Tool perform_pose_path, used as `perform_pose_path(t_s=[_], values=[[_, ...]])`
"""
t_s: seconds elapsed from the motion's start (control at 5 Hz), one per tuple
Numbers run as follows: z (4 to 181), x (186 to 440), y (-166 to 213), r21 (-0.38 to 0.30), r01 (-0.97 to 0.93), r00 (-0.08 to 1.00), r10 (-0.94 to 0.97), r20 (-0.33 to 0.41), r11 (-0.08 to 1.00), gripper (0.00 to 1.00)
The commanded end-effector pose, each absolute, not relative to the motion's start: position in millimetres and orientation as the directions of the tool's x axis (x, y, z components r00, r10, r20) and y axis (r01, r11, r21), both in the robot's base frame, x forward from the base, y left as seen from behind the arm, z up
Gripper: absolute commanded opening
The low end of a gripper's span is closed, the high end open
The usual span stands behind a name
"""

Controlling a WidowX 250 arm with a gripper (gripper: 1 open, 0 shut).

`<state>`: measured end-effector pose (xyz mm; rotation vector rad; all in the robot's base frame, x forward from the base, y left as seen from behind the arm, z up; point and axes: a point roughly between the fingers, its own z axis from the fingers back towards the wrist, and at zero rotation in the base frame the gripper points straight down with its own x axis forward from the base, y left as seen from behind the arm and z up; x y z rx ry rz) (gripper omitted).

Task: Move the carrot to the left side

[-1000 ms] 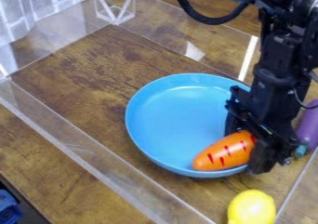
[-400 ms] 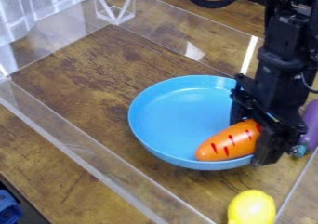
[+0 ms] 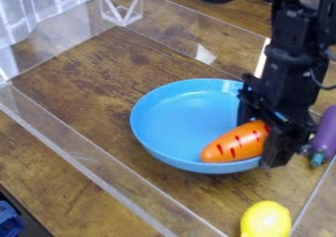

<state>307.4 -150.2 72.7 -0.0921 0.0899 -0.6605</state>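
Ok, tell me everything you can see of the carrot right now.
The small orange plastic toy carrot has dark ridge lines across a glossy body. It lies tilted, pointed tip toward the lower left, thick end up inside the black gripper, which clamps it. Its green top is hidden behind the gripper. It sits over the right rim of the blue round plate; whether it touches the rim is unclear.

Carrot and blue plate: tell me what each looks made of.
The carrot: likely plastic, a smooth orange body with dark ridge lines and a slight sheen, toy-like. The blue plate: probably plastic too, a uniform light blue with a soft gloss along the rim; glazed ceramic can't be ruled out.
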Motion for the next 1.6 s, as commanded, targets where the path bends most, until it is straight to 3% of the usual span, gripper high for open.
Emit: perform_pose_path(t_s=[0.0,1.0,1.2,1.4], values=[[106.0,315.9,-148.4,-0.1,0.611,0.791,-0.61,0.044,0.785,0.0],[111.9,306.7,-137.3,-0.13,0.605,0.794,-0.606,0.034,0.785,0.0],[131.5,298.2,-120.8,-0.096,0.576,0.817,-0.576,0.035,0.811,0.0],[114.9,289.9,-126.9,-0.107,0.588,0.808,-0.589,0.021,0.802,0.0]])
